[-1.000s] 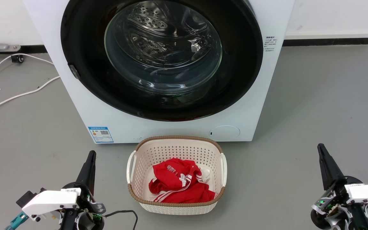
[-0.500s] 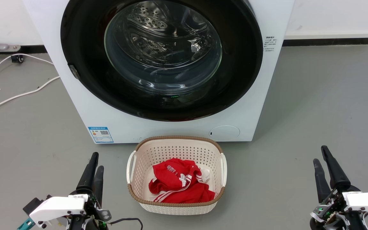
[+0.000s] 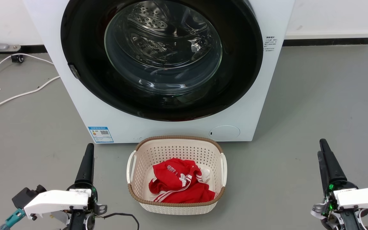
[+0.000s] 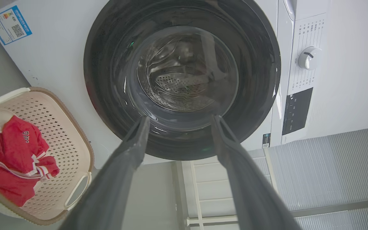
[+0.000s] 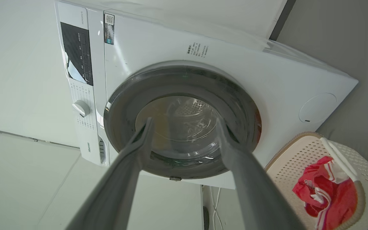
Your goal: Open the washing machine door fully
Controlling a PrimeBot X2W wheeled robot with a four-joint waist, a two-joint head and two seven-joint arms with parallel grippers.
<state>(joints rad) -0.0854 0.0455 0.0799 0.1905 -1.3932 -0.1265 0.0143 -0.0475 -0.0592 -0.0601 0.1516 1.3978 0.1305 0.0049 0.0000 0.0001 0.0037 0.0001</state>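
Though the left gripper (image 4: pixel 180 117) and right gripper (image 5: pixel 184 119) have merely shifted, jaws released, the round glossy black washing machine door (image 3: pixel 85 64) stays shut on the white boxy washing machine (image 3: pixel 171 131), untouched

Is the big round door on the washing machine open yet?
No, the washing machine door sits shut, flat against the front of the washing machine.
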